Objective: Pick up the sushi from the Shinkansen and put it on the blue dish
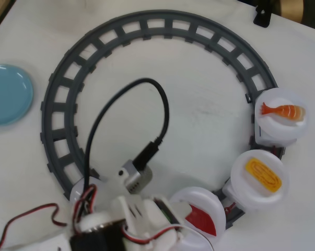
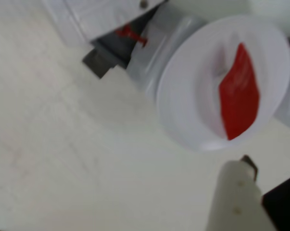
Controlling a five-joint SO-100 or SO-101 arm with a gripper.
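On the white desk, the glossy red toy sushi sits on a round white train plate beside yellow egg and orange shrimp plates; claw state unclear.

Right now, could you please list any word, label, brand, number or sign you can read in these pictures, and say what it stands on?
None: no readable text shows in either view.
The blue dish, the grey track and the white plates under the red sushi, the egg piece and the shrimp piece carry no print.
The arm's white body shows no legible label; the wrist view is blurred.
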